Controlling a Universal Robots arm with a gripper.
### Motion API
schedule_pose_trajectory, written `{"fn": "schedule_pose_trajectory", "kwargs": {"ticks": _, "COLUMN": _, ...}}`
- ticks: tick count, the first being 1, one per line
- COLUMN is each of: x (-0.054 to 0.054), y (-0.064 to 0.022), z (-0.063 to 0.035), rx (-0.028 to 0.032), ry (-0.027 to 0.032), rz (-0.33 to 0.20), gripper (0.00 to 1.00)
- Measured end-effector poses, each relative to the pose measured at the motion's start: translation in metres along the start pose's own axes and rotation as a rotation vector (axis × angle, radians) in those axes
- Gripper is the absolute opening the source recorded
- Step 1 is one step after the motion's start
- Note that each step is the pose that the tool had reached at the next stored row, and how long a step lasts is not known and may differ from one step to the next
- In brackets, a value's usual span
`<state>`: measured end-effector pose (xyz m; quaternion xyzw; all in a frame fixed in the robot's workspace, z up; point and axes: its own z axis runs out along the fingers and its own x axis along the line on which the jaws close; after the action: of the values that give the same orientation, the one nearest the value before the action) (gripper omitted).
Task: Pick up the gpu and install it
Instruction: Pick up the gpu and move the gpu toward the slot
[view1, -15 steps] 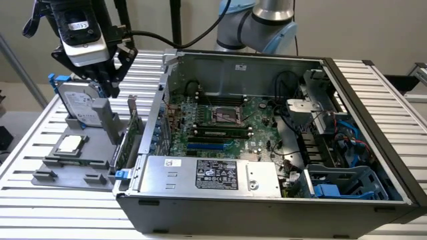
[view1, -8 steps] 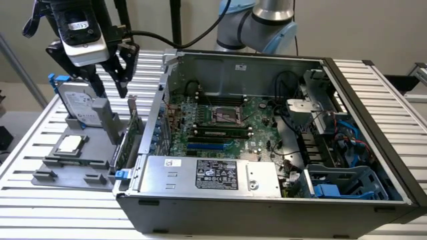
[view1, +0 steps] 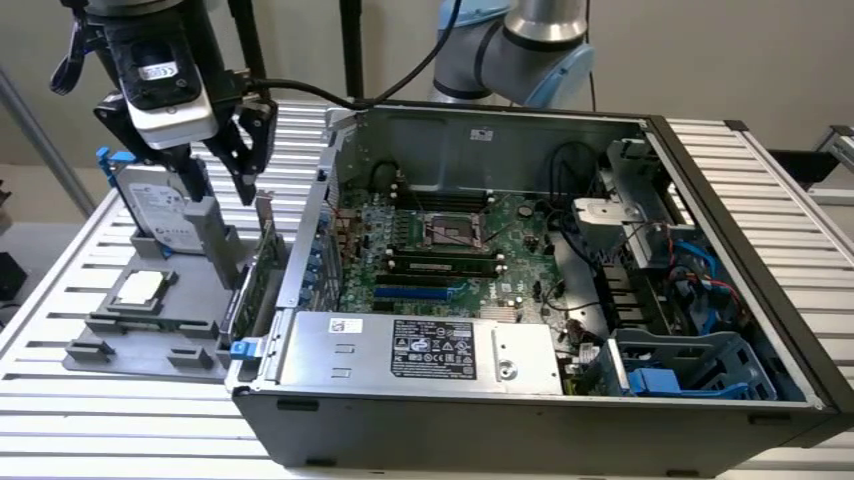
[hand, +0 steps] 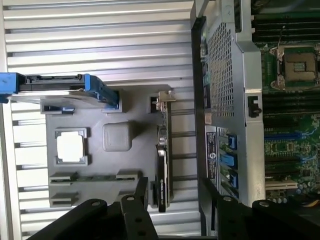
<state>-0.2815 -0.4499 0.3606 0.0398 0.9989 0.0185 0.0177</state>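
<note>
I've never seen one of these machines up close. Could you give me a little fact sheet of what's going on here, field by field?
gripper: above the grey tray, jaws open, holding nothing
gpu: standing on edge in the tray, beside the computer case, directly below the jaws
other parts in tray: hard drive with blue rails; CPU chip
case: open, motherboard exposed
progress: gpu not yet picked up or installed
</note>
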Motion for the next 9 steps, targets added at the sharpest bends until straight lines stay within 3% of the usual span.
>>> {"fn": "schedule_pose_trajectory", "kwargs": {"ticks": 9, "x": 0.002, "y": -0.0007, "z": 0.0163, "rx": 0.0001, "ry": 0.0, "rz": 0.002, "gripper": 1.0}}
